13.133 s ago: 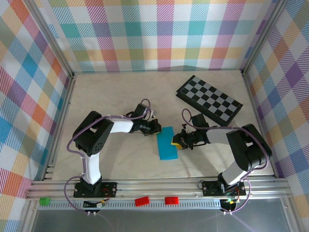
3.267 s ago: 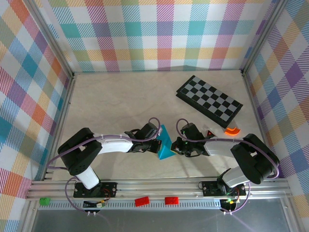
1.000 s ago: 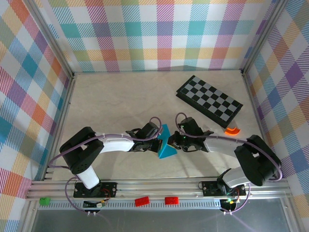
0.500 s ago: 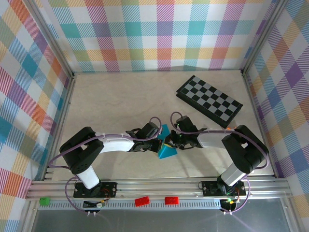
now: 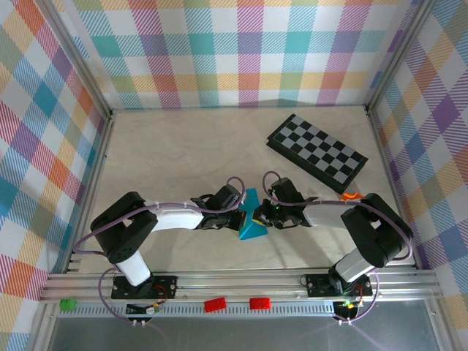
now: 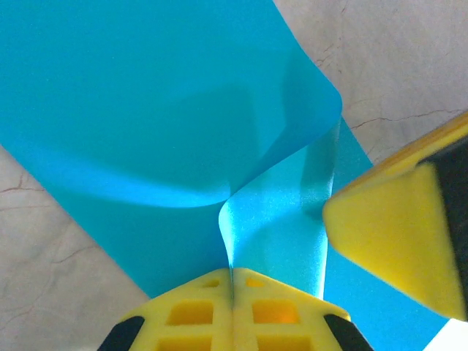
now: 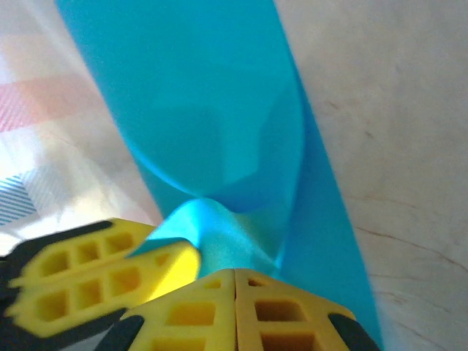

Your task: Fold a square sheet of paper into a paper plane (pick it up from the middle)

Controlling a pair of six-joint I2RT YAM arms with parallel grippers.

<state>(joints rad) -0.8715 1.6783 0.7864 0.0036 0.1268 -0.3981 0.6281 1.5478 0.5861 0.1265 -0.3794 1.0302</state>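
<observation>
The left gripper clamps the square sheet of paper mid-fold and the shut right gripper presses on it, we judge. Next we must flatten that crease.

The paper is thin, smooth and cyan, with a soft satin sheen where it curls. The pads of the left tool and the right tool are matt yellow plastic, moulded with square hollows. The surface looks pale, matt and veined like stone. At 1 o'clock the board looks smooth; at 6 o'clock the rail is bare grey metal.
</observation>
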